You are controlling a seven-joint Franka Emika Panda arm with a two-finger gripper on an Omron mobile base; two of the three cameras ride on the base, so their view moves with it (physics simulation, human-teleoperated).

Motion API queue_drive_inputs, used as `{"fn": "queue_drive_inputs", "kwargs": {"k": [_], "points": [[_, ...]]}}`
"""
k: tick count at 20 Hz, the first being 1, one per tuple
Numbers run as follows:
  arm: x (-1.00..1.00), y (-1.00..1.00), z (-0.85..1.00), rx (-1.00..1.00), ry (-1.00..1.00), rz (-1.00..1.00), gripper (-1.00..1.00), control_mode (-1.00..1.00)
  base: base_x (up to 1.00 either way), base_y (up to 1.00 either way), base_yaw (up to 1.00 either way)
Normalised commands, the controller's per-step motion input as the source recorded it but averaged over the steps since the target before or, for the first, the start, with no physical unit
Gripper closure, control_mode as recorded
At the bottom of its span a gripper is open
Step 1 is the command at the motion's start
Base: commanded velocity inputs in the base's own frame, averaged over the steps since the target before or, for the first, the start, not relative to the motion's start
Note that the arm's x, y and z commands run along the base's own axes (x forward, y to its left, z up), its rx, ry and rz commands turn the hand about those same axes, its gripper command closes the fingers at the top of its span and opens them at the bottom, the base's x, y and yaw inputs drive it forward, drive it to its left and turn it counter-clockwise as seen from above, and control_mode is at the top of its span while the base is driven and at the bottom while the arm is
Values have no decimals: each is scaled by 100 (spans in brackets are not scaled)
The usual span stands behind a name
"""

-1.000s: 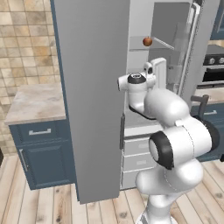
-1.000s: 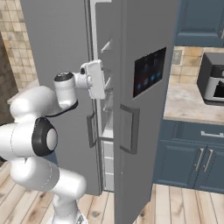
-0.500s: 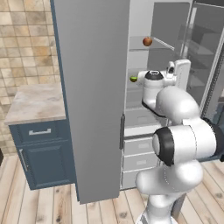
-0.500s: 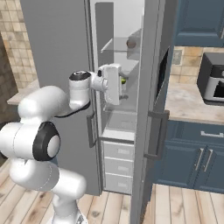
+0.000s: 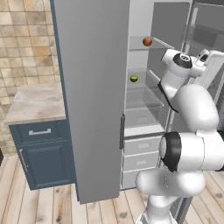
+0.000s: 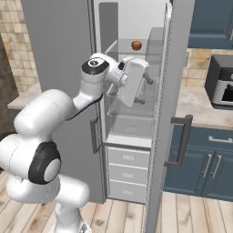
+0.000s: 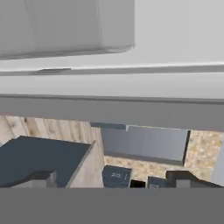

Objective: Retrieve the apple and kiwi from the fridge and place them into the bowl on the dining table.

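The open fingers [image 6: 144, 88] hang empty in front of the fridge [image 6: 179, 59], by the inner side of its open right-hand door.

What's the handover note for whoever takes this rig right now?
Gripper: open, holding nothing, at the mouth of the open fridge.
Apple: on an upper fridge shelf.
Kiwi: on the shelf below the apple.
Done: the fridge's right-hand door stands open.
Left: pick each fruit and carry both to the bowl on the dining table; neither fruit is touched yet.
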Motion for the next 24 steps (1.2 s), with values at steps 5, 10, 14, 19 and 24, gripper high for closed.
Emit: {"fn": "queue_drive_inputs", "kwargs": {"k": [5,10,14,19,24], "points": [[-62,87,50,19,-33,0,-100,-100,0,0,0],[-41,100,-10,28,-35,0,-100,-100,0,0,0],[-45,96,-61,40,-30,11,-100,-100,0,0,0],[-16,88,-76,37,-38,30,-100,-100,0,0,0],[0,57,-62,28,-35,43,-100,-100,0,0,0]]}}
